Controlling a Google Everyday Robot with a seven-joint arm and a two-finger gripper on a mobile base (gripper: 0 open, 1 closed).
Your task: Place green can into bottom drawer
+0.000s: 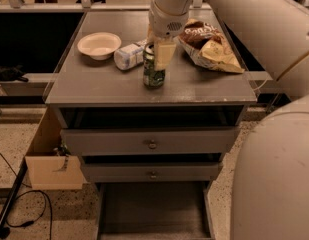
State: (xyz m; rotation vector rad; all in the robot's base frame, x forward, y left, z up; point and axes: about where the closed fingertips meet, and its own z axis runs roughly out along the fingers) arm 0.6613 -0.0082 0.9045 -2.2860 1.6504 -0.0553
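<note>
The green can (153, 77) stands upright on the grey cabinet top (94, 86), near the middle and a little back from the front edge. My gripper (156, 63) comes down from above and is closed around the can's upper half. One pale finger (164, 54) lies against the can's right side; the other is hidden behind it. The bottom drawer (154, 209) is pulled open below, and the part of its dark grey interior in view holds nothing. The two upper drawers with brass knobs (152, 144) stand slightly open.
A white bowl (99, 45) and a pale bottle (128, 56) lying on its side are left of the can. A chip bag lies to its right. A cardboard box (48, 159) and cables stand left of the cabinet. My arm's bulk (279, 174) fills the right.
</note>
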